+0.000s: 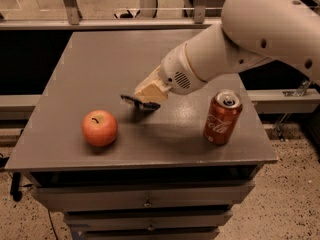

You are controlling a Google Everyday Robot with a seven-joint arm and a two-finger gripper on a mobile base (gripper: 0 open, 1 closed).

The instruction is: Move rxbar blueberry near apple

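Observation:
The rxbar blueberry (139, 102), a thin dark flat bar, is at the tips of my gripper (150, 95), just above the grey table (100, 59) near its middle. The gripper's tan fingers (149, 89) are letting go of the bar's right part, and its left end sticks out toward the apple. The round orange-red apple (100, 128) stands on the table at the front left, a short way left of and in front of the bar. My white arm reaches in from the upper right.
A red cola can (222, 117) stands upright at the front right of the table, right of the gripper. The table has drawers below its front edge (145, 166). A rail and floor lie beyond the far edge.

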